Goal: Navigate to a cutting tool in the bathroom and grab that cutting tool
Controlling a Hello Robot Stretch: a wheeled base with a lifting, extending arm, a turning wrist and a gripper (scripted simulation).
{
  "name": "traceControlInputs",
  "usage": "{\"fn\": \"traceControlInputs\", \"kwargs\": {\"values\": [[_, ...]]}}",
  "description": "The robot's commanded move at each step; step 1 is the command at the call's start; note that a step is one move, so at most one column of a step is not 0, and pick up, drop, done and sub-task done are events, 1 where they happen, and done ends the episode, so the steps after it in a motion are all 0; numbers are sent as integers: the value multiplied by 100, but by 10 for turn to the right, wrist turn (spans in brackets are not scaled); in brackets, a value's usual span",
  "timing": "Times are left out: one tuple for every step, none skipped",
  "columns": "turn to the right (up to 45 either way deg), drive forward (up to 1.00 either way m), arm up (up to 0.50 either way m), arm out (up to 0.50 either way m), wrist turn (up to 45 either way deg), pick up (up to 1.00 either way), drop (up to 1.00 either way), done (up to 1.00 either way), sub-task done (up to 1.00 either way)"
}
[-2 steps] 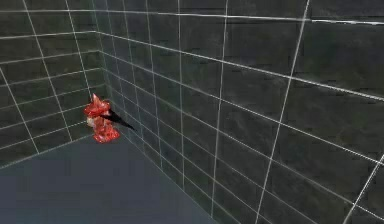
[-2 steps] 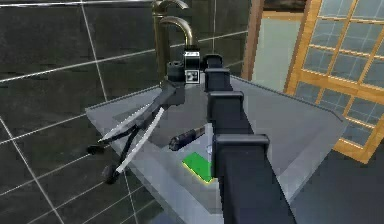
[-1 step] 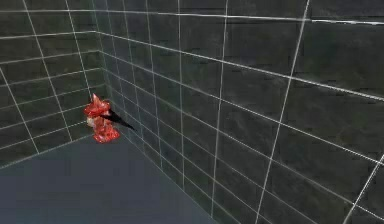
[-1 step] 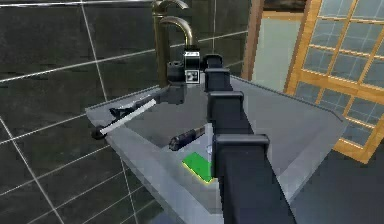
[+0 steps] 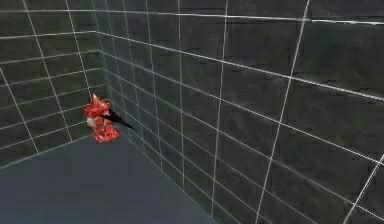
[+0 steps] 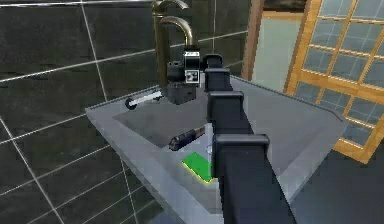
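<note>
Grey counter with a basin, slim pale stick lying at its back left, tool near it on the right below the bronze tap, can't tell whether it holds anything, dark short-handled thing nearer the front, green block beside the arm, which one cuts unclear.

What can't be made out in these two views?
Arm side view: gripper shows against the grey sink; whether it holds anything is unclear.
Arm side view: the dark arm covers part of the flat green item.
Arm side view: thin silvery item on the rim and slim dark item in the basin, too small to name.
Forward view: red lumpy object in the tiled corner, too small to name.
</note>
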Motion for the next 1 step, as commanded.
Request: {"fn": "traceControlInputs", "kwargs": {"values": [[0,0,0,0,240,0,0,0,0]]}}
